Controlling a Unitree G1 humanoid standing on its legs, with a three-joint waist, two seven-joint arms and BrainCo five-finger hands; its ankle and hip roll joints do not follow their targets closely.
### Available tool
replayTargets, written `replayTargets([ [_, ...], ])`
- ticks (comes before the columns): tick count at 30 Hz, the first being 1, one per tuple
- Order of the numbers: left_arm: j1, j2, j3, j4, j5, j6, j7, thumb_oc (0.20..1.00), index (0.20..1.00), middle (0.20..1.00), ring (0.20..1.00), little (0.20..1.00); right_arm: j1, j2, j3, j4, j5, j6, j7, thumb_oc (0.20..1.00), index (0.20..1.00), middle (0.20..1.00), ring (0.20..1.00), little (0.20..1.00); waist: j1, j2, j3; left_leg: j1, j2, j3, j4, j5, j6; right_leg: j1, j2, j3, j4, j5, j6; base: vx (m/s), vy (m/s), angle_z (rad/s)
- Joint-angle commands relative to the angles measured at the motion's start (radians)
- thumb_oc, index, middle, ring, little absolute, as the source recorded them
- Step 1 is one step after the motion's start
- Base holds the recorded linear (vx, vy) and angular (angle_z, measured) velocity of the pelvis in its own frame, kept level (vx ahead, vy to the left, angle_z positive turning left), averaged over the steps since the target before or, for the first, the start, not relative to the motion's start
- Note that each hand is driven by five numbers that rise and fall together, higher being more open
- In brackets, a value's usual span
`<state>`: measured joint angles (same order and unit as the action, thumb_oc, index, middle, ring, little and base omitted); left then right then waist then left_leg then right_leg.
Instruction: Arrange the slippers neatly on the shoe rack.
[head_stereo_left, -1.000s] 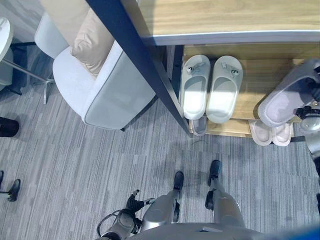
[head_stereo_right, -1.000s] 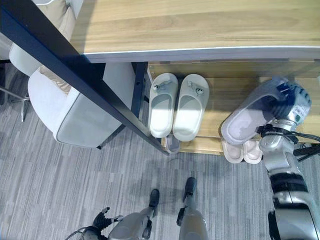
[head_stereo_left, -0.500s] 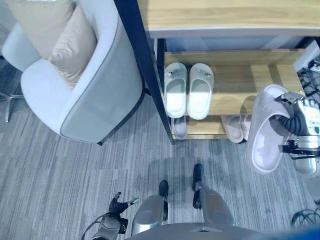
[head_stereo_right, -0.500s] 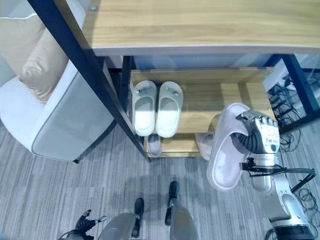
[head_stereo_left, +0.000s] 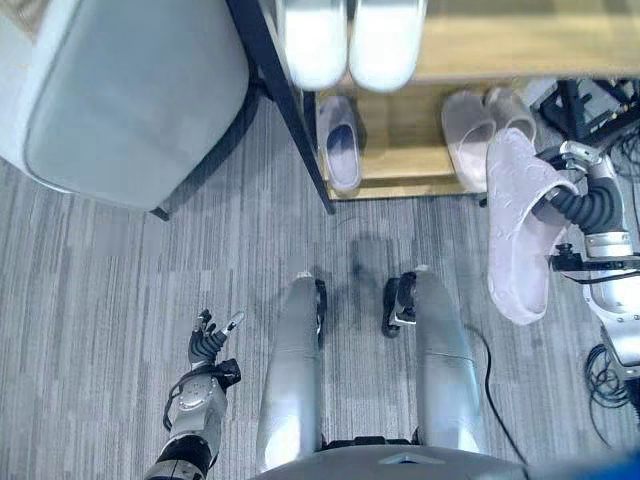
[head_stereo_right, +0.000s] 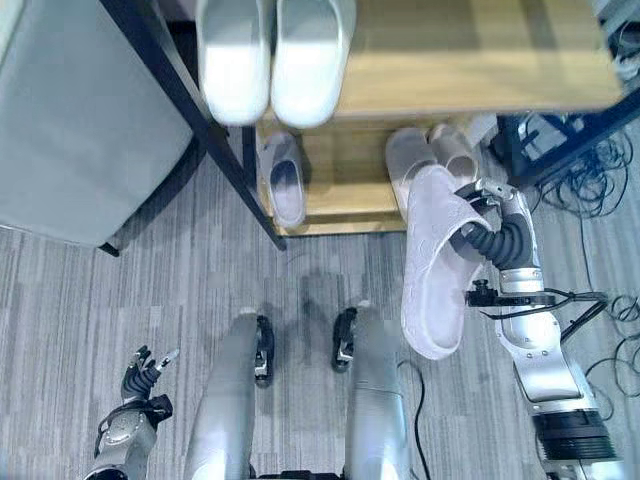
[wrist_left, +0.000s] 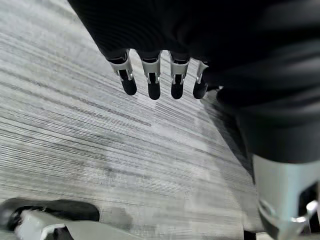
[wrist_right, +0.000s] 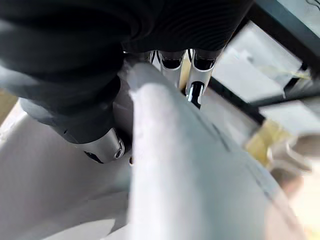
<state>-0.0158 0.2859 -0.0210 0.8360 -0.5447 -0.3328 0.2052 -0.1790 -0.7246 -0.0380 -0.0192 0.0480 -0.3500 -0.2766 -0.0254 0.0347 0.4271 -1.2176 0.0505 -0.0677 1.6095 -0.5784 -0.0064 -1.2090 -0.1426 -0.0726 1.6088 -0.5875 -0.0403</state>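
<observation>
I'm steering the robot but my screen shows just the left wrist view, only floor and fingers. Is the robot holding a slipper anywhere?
Observer: Yes. The right hand is curled round a pale pink slipper, held over the floor in front of the shoe rack.
Operator: Are there slippers on the rack already?
Observer: A white pair sits side by side on the upper shelf.
Operator: Anything under that?
Observer: On the next shelf down lies a single pale lilac slipper, and further right a pink pair just behind the held one.
Operator: And what is my left hand doing?
Observer: The left hand hangs low by the robot's side over the carpet, fingers relaxed, holding nothing.
</observation>
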Motion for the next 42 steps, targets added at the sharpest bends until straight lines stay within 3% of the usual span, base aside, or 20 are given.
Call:
replayTargets([
  [1,-0.007,-0.001,0.009,0.035,-0.088,-0.053,0.015,1.0,1.0,1.0,1.0,1.0,-0.057,-0.068,0.005,-0.057,0.046,-0.063,-0.025,0.2,0.2,0.2,0.2,0.2,0.021,0.034,-0.032,0.03,-0.005,0.001,-0.053,-0.012,0.02,0.039,-0.037,0.026,-0.08,-0.006,0.04,0.0,0.0,0.0],
  [3,-0.007,0.003,0.004,0.026,-0.102,-0.06,0.022,1.0,1.0,1.0,1.0,1.0,-0.109,-0.085,0.046,-0.034,0.035,-0.056,-0.018,0.2,0.2,0.2,0.2,0.2,0.027,0.047,-0.035,-0.063,-0.015,-0.01,0.065,-0.038,0.018,-0.055,-0.049,0.033,0.046,-0.029,0.04,0.04,-0.009,0.0],
  [8,-0.012,0.015,-0.039,0.016,-0.129,-0.077,0.047,1.0,1.0,1.0,1.0,1.0,-0.345,-0.116,0.175,0.094,-0.069,-0.028,-0.109,0.2,0.2,0.2,0.2,0.2,0.062,0.074,-0.018,-0.241,-0.056,-0.037,0.336,-0.09,0.029,-0.241,-0.053,0.093,0.343,-0.078,0.026,0.04,0.006,0.09],
  [13,-0.024,0.021,-0.035,0.01,-0.191,-0.084,0.047,1.0,1.0,1.0,1.0,1.0,-0.5,-0.157,0.253,0.217,-0.083,-0.001,-0.138,0.2,0.2,0.2,0.2,0.2,0.072,0.075,-0.007,-0.323,-0.083,-0.05,0.49,-0.121,0.025,-0.33,-0.049,0.162,0.528,-0.108,0.022,0.06,-0.006,0.13],
  [16,-0.059,0.044,-0.075,0.021,-0.202,-0.09,0.051,1.0,1.0,1.0,1.0,1.0,-0.737,-0.192,0.373,0.444,-0.078,0.034,-0.181,0.2,0.2,0.2,0.2,0.2,0.092,0.073,0.017,-0.351,-0.088,-0.054,0.628,-0.176,0.021,-0.355,-0.042,0.222,0.661,-0.135,0.019,0.05,-0.016,0.17],
  [19,-0.045,0.065,-0.112,-0.003,-0.184,-0.088,0.038,1.0,1.0,1.0,1.0,1.0,-0.911,-0.21,0.497,0.579,-0.074,0.054,-0.18,0.2,0.2,0.2,0.2,0.2,0.098,0.074,0.037,-0.352,-0.087,-0.049,0.657,-0.19,0.016,-0.359,-0.036,0.244,0.694,-0.136,0.019,0.02,0.014,0.02],
  [20,-0.024,0.08,-0.148,-0.011,-0.17,-0.086,0.022,1.0,1.0,1.0,1.0,1.0,-1.035,-0.214,0.597,0.746,-0.071,0.079,-0.169,0.2,0.2,0.2,0.2,0.2,0.109,0.076,0.041,-0.352,-0.087,-0.043,0.656,-0.193,0.011,-0.36,-0.042,0.251,0.698,-0.136,0.016,0.0,0.0,0.0],
  [28,0.025,0.135,-0.164,-0.085,-0.173,-0.111,0.01,1.0,1.0,1.0,1.0,1.0,-1.214,-0.209,0.769,1.111,-0.096,0.125,-0.132,0.2,0.2,0.2,0.2,0.2,0.162,0.081,0.077,-0.352,-0.095,-0.06,0.676,-0.205,0.001,-0.352,-0.069,0.254,0.722,-0.144,0.013,-0.01,0.009,0.03],
  [31,0.071,0.124,-0.119,-0.163,-0.234,-0.138,0.015,1.0,1.0,1.0,1.0,1.0,-1.184,-0.186,0.731,1.186,-0.047,0.129,-0.144,0.2,0.2,0.2,0.2,0.2,0.212,0.073,0.086,-0.352,-0.093,-0.065,0.687,-0.213,0.005,-0.359,-0.083,0.226,0.717,-0.141,0.009,0.01,-0.029,0.02],
  [34,0.101,0.143,-0.133,-0.114,-0.187,-0.138,0.003,1.0,1.0,1.0,1.0,1.0,-1.249,-0.172,0.735,1.22,-0.006,0.124,-0.135,0.2,0.2,0.2,0.2,0.2,0.249,0.06,0.091,-0.352,-0.098,-0.073,0.684,-0.22,0.011,-0.361,-0.08,0.217,0.701,-0.14,0.017,0.03,-0.047,-0.02],
  [42,0.125,0.168,-0.152,-0.164,-0.142,-0.158,0.017,1.0,1.0,1.0,1.0,1.0,-1.341,-0.214,0.803,1.216,0.004,0.112,-0.146,0.2,0.2,0.2,0.2,0.2,0.265,0.043,0.093,-0.352,-0.099,-0.067,0.643,-0.226,0.003,-0.361,-0.093,0.218,0.665,-0.136,0.012,0.01,-0.011,0.06],
])
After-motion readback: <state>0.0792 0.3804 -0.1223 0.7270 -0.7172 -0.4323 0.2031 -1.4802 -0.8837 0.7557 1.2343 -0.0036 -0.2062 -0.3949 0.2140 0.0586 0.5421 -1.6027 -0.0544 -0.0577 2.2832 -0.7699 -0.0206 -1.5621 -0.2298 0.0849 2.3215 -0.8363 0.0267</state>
